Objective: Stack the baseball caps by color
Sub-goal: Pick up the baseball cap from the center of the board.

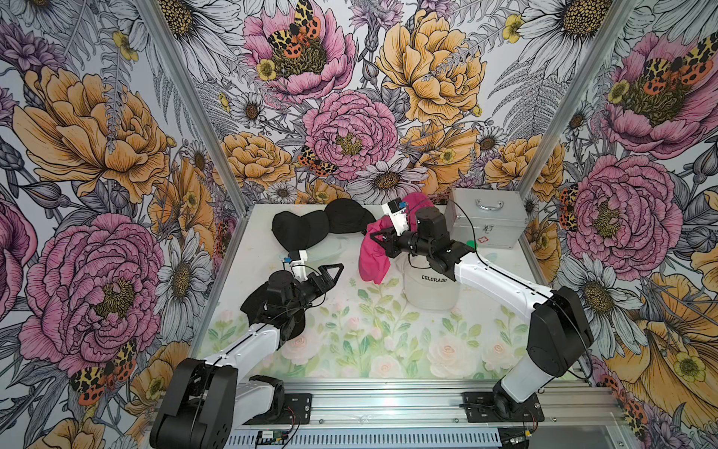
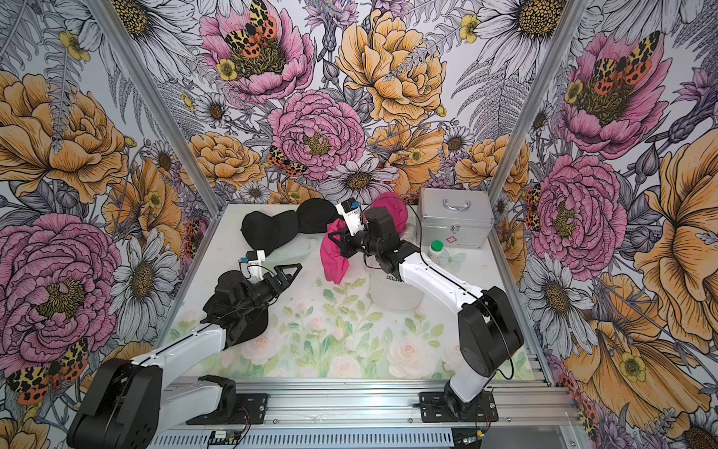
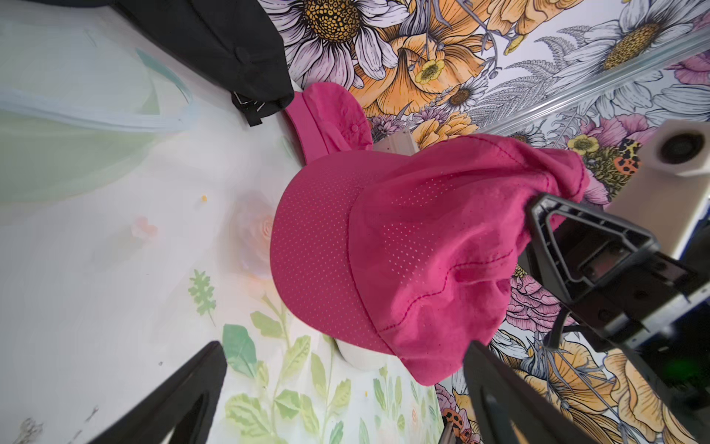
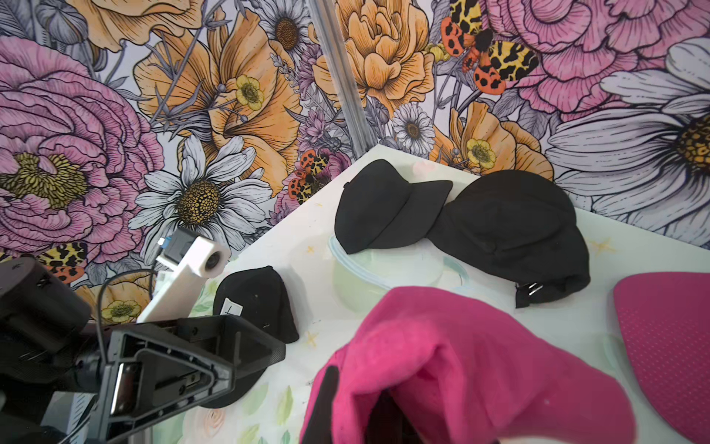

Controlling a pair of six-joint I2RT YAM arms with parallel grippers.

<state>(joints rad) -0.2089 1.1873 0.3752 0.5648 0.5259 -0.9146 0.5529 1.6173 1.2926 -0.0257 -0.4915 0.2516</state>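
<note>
Two matter: the held pink cap (image 1: pixel 371 264) hangs clamped in the right end effector (image 1: pixel 375 238); the second pink cap (image 1: pixel 419 199) lies just behind it, toward the wall; the left end effector (image 1: pixel 332 280) gapes empty.

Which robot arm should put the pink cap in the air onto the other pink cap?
Right. The right gripper is shut on the hanging pink cap, and the other pink cap lies just behind it. The left gripper is open, empty and farther off.
</note>
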